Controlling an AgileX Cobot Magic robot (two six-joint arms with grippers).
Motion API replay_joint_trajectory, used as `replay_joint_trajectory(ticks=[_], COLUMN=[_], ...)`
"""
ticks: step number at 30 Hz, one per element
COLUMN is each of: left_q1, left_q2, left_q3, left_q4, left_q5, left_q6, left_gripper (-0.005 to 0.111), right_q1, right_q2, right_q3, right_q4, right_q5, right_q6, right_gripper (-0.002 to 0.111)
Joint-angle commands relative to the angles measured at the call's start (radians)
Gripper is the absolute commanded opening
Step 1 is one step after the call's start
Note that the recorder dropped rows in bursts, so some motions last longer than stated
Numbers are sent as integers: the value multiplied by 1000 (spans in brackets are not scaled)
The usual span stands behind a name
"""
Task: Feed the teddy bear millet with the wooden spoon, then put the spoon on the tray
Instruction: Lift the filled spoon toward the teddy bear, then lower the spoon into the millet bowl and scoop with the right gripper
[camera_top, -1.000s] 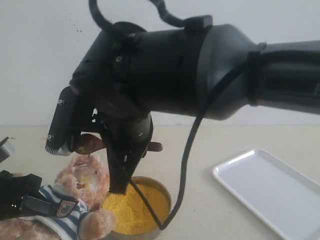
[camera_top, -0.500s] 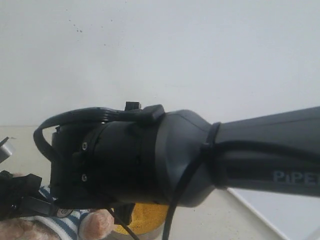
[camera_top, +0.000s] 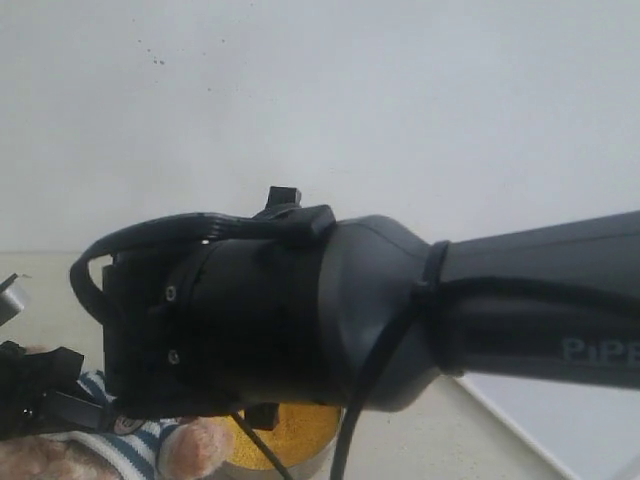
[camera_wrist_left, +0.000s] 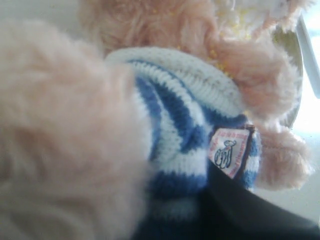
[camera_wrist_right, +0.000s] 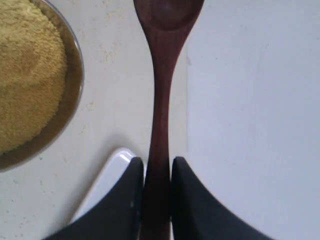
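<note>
Spoon smooth dark wood — bear fluffy plush — millet grainy.

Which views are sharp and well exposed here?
Exterior view: the right arm fills the frame close-up, soft, hiding all but slivers of the teddy bear and millet. Left wrist view: too near, fur blurred, only the badge readable. Right wrist view: sharpest; wooden spoon crisp in the right claw, tray featureless white.

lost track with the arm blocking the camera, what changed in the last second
The right arm shifted only slightly across the exterior view. The right pincer kept its grip on the spoon. The teddy bear and the millet stayed put.
</note>
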Motion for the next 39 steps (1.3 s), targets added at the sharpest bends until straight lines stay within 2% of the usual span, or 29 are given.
replay_joint_trajectory(ticks=[1, 4, 7, 10, 16, 19, 26, 39], left_q1=[-2, 2, 14, 19, 19, 19, 19, 19], left_q2=[-2, -2, -2, -2, -2, -2, -2, -2], left_q3=[-6, -6, -6, -6, -6, -6, -6, -6], left_q4=[-49, -113, -220, -320, -470, -485, -517, -517], left_q5=[-17, -71, -93, -91, -112, -122, -49, -57], left_q6=[15, 74, 117, 205, 329, 420, 410, 415], left_gripper=[4, 4, 4, 4, 4, 4, 4, 4], right_q1=[-13, -41, -88, -143, -171, -171, -171, -171], right_q2=[-68, -99, -106, -95, -93, -80, -10, 46], right_q3=[2, 2, 2, 2, 2, 2, 2, 2], right_q4=[0, 183, 384, 489, 497, 529, 524, 590], right_q5=[33, 4, 47, 68, 35, 3, -11, -81], right_q6=[-71, -190, -368, -451, -462, -472, -461, -405], right_gripper=[0, 0, 0, 0, 0, 0, 0, 0])
